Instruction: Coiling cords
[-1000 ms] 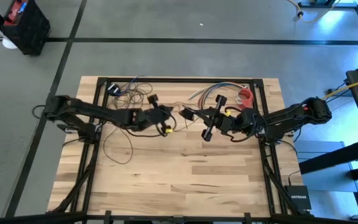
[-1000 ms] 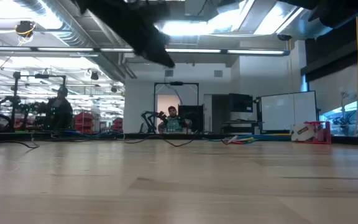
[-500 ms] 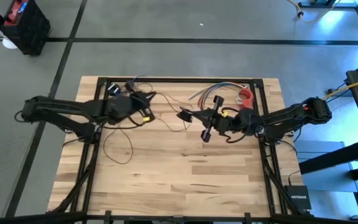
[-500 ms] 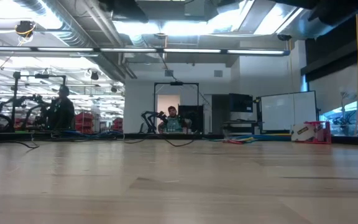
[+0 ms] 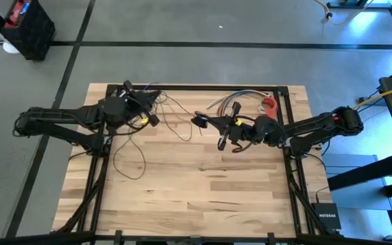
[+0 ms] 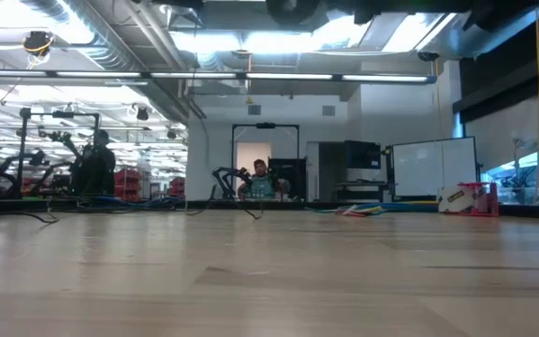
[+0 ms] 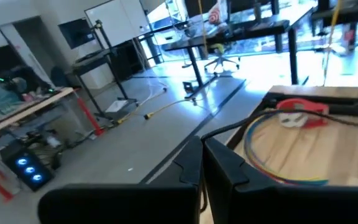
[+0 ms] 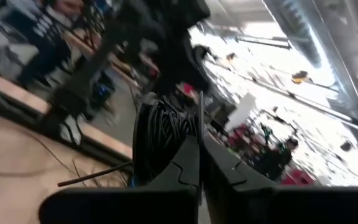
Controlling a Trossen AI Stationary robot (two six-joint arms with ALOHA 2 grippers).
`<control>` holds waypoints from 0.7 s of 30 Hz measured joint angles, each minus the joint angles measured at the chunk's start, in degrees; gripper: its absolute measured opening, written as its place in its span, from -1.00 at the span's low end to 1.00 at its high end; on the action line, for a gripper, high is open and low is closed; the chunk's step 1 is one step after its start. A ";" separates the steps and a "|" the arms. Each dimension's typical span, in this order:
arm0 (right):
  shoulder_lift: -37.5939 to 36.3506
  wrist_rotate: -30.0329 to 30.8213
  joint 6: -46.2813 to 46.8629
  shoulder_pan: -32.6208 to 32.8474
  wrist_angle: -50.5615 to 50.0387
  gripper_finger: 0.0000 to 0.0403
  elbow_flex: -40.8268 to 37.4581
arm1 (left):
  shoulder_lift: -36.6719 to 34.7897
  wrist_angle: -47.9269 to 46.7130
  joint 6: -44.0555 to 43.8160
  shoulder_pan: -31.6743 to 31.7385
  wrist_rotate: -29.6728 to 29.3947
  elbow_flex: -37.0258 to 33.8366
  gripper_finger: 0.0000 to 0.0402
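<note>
high view, cord: the cords [image 5: 156, 120] lay as a loose dark tangle at the table's [image 5: 203, 197] far left, one long loop trailing down the wood, a strand running rightward toward centre.
high view, left tool: my left gripper [image 5: 147, 117] sat in that tangle, fingers pressed together; a strand seemed pinched there, though I judged that, too thin to confirm.
high view, right tool: my right gripper [image 5: 203, 121] was near table centre, fingers together on the cord's right end, holding a dark wound bundle.
high view, key relation: cord's long axis ran left-right between my two grippers; loose slack lay nearer the left one.
low view: neither gripper clearly visible, only dark arm parts at the top edge; thin wire lay along the far table edge.
left wrist view: my fingers [image 7: 222, 165] were closed with no gap; a dark strand arced past them over a bundle of coloured wires [image 7: 272, 155].
right wrist view: my fingers [image 8: 185, 162] were closed, a coil of dark cord [image 8: 160, 134] wound up just behind them.
</note>
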 joint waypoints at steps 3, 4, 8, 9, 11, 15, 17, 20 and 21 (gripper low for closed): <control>0.00 0.95 0.02 -1.55 -1.78 -0.96 0.00 | 0.09 -0.01 -1.51 -1.34 0.22 0.00 -0.99; 0.00 1.14 0.19 -2.13 -2.36 -0.96 0.00 | 0.38 -0.02 -2.19 -1.72 0.76 0.00 -0.99; 1.60 1.25 1.42 -4.40 -3.09 -0.96 0.02 | 2.31 0.18 -4.28 -2.70 3.52 0.00 -0.99; 2.34 1.25 1.42 -4.88 -3.09 -0.96 0.02 | 2.96 0.51 -4.36 -2.82 3.58 0.00 -0.99; 3.87 1.25 1.37 -5.76 -3.12 -0.96 0.02 | 3.91 1.04 -4.10 -2.92 3.74 -0.02 -0.99; 6.41 1.21 1.29 -8.15 -3.13 -0.96 0.02 | 4.56 5.66 -2.71 -2.91 3.74 -0.04 -0.99; 7.32 1.19 1.34 -9.16 -3.02 -0.96 0.04 | 4.51 7.68 -2.37 -3.18 3.73 -0.04 -0.99; 8.34 0.57 1.52 -10.24 -2.62 -0.96 0.13 | 4.42 8.64 -1.54 -3.44 3.76 -0.07 -0.99; 8.66 0.45 1.54 -10.37 -2.62 -0.96 0.14 | 4.42 8.85 -1.53 -3.42 3.77 -0.07 -0.99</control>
